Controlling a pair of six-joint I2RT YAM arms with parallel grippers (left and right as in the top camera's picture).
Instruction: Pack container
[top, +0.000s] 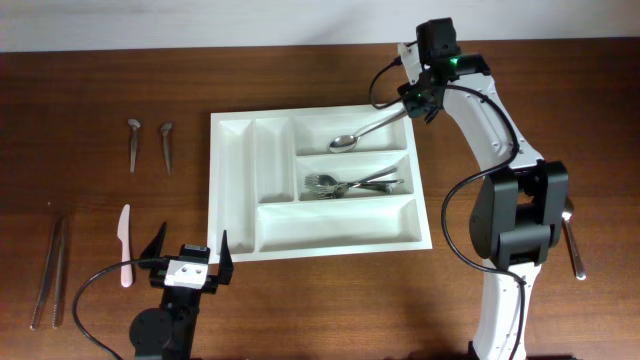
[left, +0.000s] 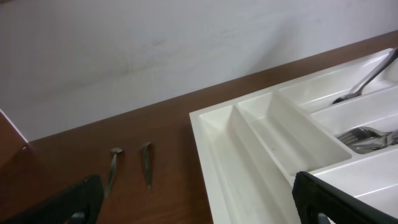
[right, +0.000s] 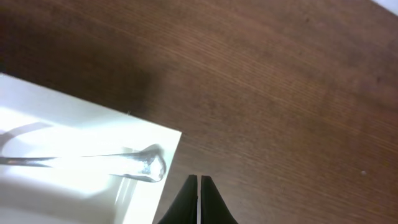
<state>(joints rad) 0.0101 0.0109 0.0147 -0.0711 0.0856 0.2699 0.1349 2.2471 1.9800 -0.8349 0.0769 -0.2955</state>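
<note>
The white container lies mid-table with five compartments. A metal spoon lies in its top long compartment, with the handle resting on the right rim. Several forks lie in the middle long compartment. My right gripper hovers just off the container's far right corner. In the right wrist view it is shut and empty, beside the spoon's handle end. My left gripper is open and empty by the container's near left corner. The left wrist view shows the container's narrow compartments.
Left of the container lie two small metal utensils, a pale pink plastic knife and a long thin metal pair. Another metal utensil lies at the right, partly behind the right arm's base.
</note>
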